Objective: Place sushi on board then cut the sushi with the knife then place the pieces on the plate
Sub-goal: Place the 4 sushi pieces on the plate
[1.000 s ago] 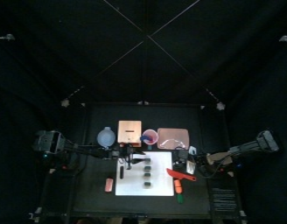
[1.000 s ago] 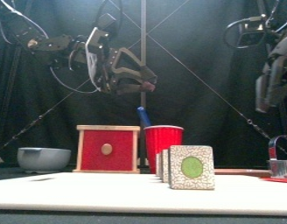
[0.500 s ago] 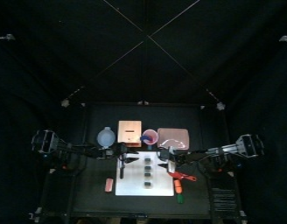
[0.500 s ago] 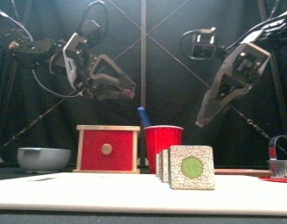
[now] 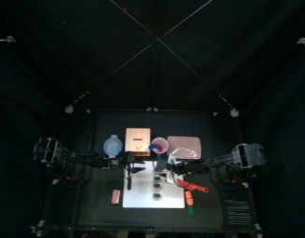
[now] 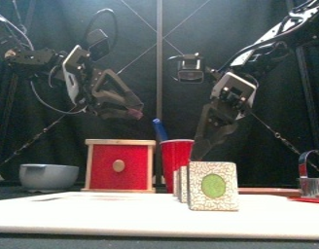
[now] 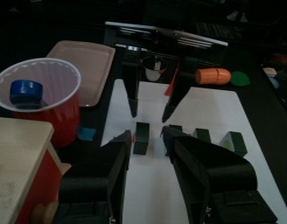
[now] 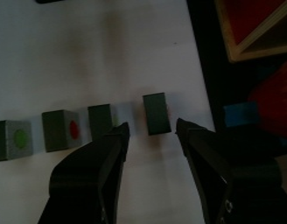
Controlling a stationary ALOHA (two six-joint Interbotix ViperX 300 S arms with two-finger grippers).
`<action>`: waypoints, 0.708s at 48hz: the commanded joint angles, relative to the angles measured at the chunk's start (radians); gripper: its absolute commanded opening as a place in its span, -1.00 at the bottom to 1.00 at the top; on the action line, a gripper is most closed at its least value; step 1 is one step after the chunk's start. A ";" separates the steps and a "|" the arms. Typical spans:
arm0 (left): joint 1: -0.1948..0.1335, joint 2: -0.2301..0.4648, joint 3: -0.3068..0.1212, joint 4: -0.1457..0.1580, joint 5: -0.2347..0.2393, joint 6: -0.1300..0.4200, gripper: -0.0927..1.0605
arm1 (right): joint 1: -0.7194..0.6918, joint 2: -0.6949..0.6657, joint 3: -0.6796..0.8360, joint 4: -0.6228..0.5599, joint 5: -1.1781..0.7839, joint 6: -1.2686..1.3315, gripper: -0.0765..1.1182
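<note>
1. Step in hand: we find four sushi pieces lying apart in a row on the white board. The red knife lies at the board's right edge. We judge the cutting done and the transfer to the pink tray due.
2. Pincers: the right pincer hovers over the end piece nearest the cup, spread and empty. The left pincer faces it, likewise spread and holding nothing.
3. Next move: in our judgement the right pincer must lower, straddle that end piece, close, and carry it to the tray without toppling its neighbour.
4. Views: the right wrist view shows the gaps between pieces, while the front view overlaps them as one stack. The top view shows the tray bare behind the board, which the front view does not.
</note>
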 commanded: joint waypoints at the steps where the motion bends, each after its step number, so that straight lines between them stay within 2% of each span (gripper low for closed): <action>1: 0.005 -0.012 -0.011 0.000 0.003 0.002 0.46 | -0.015 0.009 -0.044 -0.002 0.014 -0.005 0.50; 17: 0.003 -0.012 -0.011 0.002 0.040 0.002 0.46 | -0.015 0.087 -0.084 0.002 0.018 -0.003 0.45; 27: 0.003 -0.012 -0.011 0.000 0.043 0.002 0.46 | -0.018 0.107 -0.089 0.008 0.018 0.008 0.22; 34: 0.005 -0.009 -0.011 0.000 0.043 0.002 0.46 | -0.025 0.064 -0.075 0.020 0.043 0.008 0.17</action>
